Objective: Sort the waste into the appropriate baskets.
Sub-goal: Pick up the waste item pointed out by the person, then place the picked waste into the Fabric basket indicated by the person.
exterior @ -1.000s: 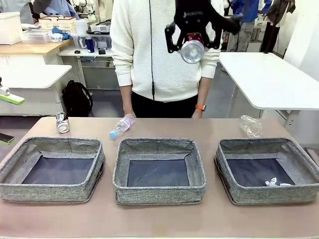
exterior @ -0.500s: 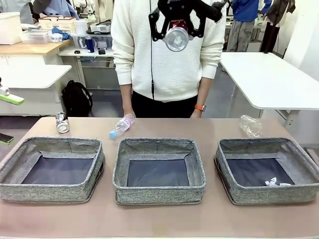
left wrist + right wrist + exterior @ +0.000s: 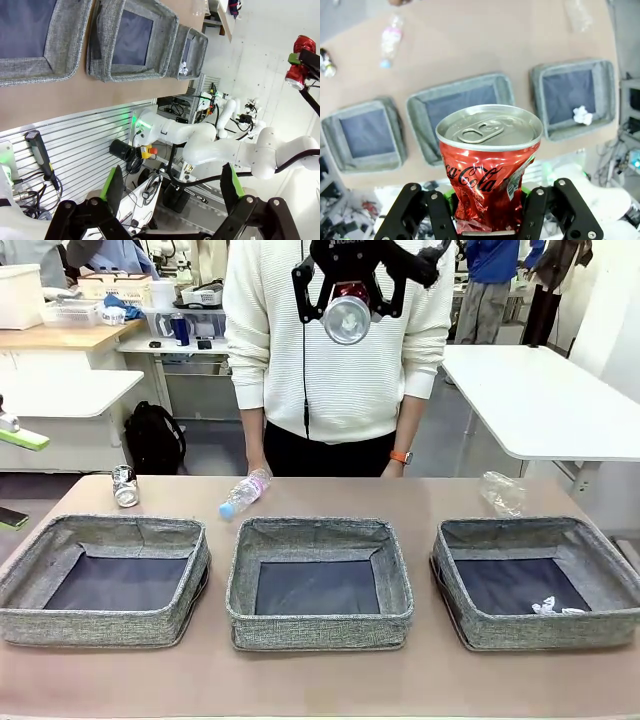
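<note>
- Currently my R hand [image 3: 347,312] is clenched on the red can [image 3: 347,320], which is dented. It's high over the bench [image 3: 420,680], level w/ the person's [image 3: 300,390] chest in front view, silver end toward the cam.
- R wrist view: the can sits roughly over the middle basket [image 3: 460,100], w/ all three baskets far below.
- L hand [image 3: 171,187] is released, nothing between its fingers.
- Right basket [image 3: 540,632] holds the white scrap [image 3: 548,607], so I judge the can goes elsewhere. Middle and left basket [image 3: 100,628] look empty.
- To do it well:
  - Come down first. A drop from this height would likely bounce the can off the dark base or a soft wall.
  - Centre over the chosen base, clear of the rims, then let go low.
  - Keep off the person's side of the bench.
- Still out on the bench: dark can [image 3: 124,486], pink-label bottle [image 3: 245,492], clear bottle [image 3: 502,492].
- Vs approx 1 s ago: R hand + can have shifted toward pic left and slightly up. Grip looks the same, bench items and baskets haven't moved.
</note>
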`<action>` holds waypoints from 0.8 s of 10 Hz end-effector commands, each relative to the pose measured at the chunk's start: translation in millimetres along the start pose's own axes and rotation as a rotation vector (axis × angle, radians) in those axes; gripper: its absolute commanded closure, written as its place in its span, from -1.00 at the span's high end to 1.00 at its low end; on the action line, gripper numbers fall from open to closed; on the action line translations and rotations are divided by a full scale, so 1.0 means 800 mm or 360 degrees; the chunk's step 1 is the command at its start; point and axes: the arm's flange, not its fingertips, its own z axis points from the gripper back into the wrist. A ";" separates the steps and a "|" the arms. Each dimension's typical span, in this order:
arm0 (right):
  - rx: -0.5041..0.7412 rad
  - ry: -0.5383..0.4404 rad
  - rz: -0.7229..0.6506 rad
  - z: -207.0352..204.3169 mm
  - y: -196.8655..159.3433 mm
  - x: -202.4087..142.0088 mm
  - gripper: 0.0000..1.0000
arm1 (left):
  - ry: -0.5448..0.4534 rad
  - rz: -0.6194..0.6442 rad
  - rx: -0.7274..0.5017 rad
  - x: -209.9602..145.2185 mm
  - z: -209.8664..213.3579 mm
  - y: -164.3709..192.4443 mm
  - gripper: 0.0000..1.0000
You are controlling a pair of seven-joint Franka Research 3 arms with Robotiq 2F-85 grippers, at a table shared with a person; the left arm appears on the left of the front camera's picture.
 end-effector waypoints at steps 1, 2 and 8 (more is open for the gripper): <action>-0.0008 0.0003 0.0022 0.003 -0.004 -0.001 -0.93 | 0.0000 -0.0032 -0.0024 0.001 0.002 -0.001 1.00; -0.0008 0.0003 0.0022 0.003 -0.004 -0.001 -0.93 | 0.0000 -0.0032 -0.0024 0.001 0.002 -0.001 1.00; -0.0008 0.0003 0.0022 0.003 -0.004 -0.001 -0.93 | 0.0000 -0.0032 -0.0024 0.001 0.002 -0.001 1.00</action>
